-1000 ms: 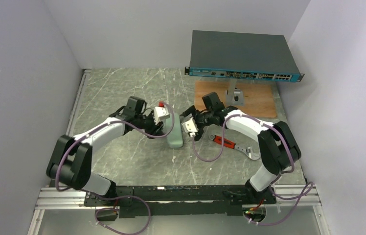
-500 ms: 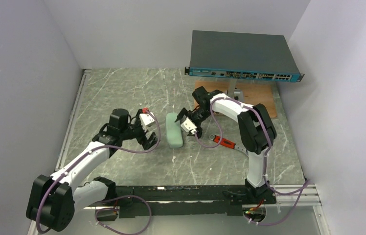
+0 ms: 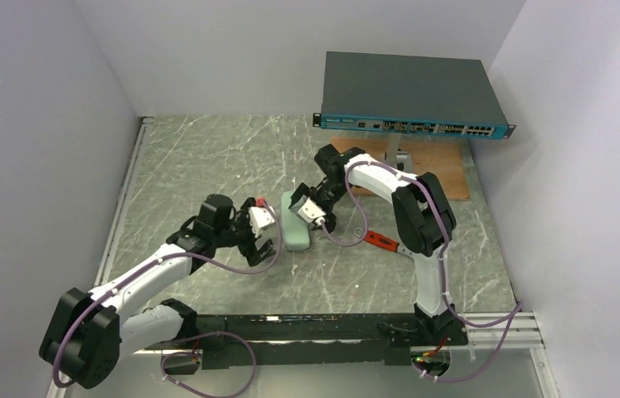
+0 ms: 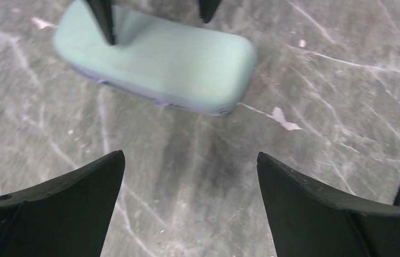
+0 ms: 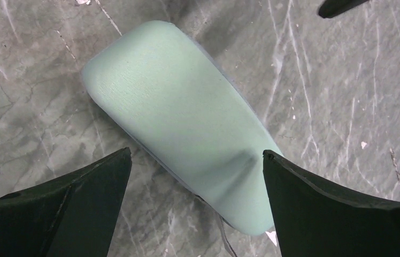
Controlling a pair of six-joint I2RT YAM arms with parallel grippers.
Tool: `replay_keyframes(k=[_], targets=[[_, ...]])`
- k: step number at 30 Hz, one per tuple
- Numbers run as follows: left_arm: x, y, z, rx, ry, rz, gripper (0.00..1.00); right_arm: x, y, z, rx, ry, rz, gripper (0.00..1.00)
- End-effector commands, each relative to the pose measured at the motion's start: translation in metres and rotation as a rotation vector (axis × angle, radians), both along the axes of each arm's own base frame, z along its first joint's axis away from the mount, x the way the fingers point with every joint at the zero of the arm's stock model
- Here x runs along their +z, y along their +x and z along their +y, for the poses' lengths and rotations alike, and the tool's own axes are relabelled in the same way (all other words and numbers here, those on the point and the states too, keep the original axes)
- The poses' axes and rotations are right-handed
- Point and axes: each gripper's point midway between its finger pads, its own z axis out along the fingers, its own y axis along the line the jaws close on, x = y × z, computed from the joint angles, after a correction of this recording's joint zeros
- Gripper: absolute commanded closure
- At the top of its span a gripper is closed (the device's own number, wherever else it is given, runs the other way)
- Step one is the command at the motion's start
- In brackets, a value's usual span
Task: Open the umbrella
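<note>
mint-green case (image 5: 187,123) laid flat on marbled table (image 3: 207,157), right gripper (image 5: 197,155) spread wide over it, perhaps touching; left gripper (image 4: 190,160) parted, held just beside

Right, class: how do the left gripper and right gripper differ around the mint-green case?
The right gripper hangs over the mint-green case; the left gripper sits beside it, over the table. The right gripper is at the case's far end, the left gripper by its near end. Both are open.

No legible text — network switch (image 3: 415,126) markings too small.
</note>
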Motion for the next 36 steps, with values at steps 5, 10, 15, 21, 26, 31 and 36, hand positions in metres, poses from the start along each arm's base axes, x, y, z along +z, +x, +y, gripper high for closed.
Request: replay_keyframes(k=[5,10,15,21,26,31,36], targets=[[0.010,0.022,-0.020,0.107,-0.023,0.083,0.00,0.036,-0.015,-0.018,0.136,0.074,-0.248,0.06],[0.025,0.039,-0.033,0.370,-0.190,0.316,0.00,0.061,-0.027,-0.054,-0.136,0.033,-0.099,0.06],[0.035,0.062,-0.045,0.539,-0.295,0.449,0.00,0.071,-0.027,-0.088,-0.444,0.007,-0.023,0.07],[0.005,0.087,-0.048,0.573,-0.251,0.519,0.10,0.079,-0.039,-0.115,-0.659,0.003,0.015,0.07],[-0.012,0.094,-0.059,0.491,-0.220,0.548,0.23,0.087,-0.050,-0.127,-0.749,0.018,0.017,0.06],[-0.023,0.081,-0.090,0.273,-0.229,0.631,0.52,0.090,-0.064,-0.136,-0.797,0.011,0.044,0.06],[-0.038,0.055,-0.116,0.067,-0.166,0.644,0.59,0.088,-0.074,-0.142,-0.788,-0.003,0.037,0.07]])
